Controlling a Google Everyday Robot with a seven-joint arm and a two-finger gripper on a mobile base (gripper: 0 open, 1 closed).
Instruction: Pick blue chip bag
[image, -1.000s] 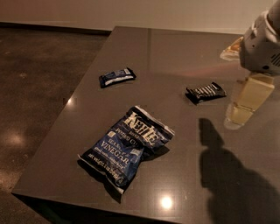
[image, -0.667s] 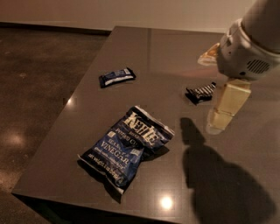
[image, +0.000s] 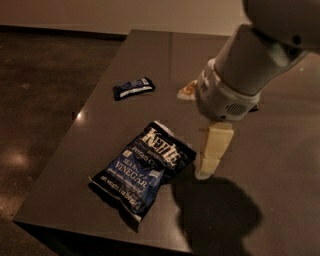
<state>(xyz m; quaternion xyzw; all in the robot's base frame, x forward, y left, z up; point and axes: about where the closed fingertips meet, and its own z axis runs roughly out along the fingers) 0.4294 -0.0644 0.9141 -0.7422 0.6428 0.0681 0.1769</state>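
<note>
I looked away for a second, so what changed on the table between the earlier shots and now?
The gripper moved in from the picture's right to just beside the blue chip bag, with nothing grasped. The arm now hides the black bar. The bag and the small blue bar stayed put.

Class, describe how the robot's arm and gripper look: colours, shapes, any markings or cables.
The arm is a thick, smooth white cylinder ending in a rounded white wrist housing with small dark vent slots. The gripper, just right of the blue chip bag over the table, is pale cream and blocky. No cables or markings show.
</note>
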